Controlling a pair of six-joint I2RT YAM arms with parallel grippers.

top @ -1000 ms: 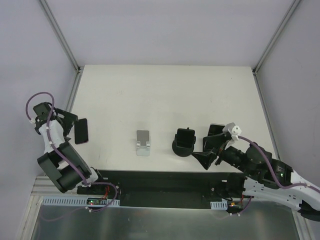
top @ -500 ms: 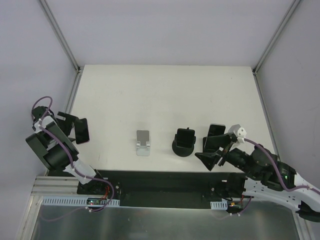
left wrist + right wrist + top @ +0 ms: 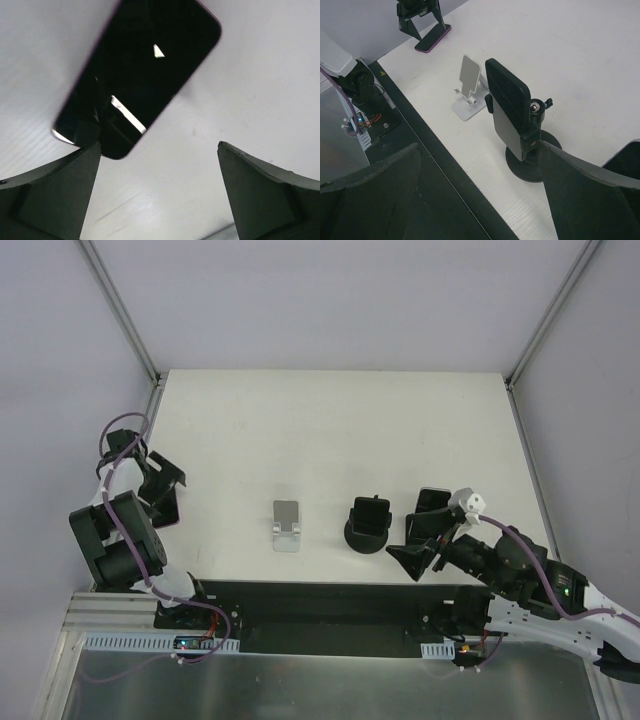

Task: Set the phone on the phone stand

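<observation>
Left gripper (image 3: 159, 150) hovers with jaws apart and empty over the phone (image 3: 140, 75), flat at the table's left edge, far from the phone stand (image 3: 368, 525); skewed phone may skid off when pinched.

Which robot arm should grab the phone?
Left. The open left gripper hangs just above the flat black phone with the purple edge; the right gripper is far off, beside the black round-based phone stand.

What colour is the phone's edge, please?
Pinkish-purple on the phone, clearest in the right wrist view.
</observation>
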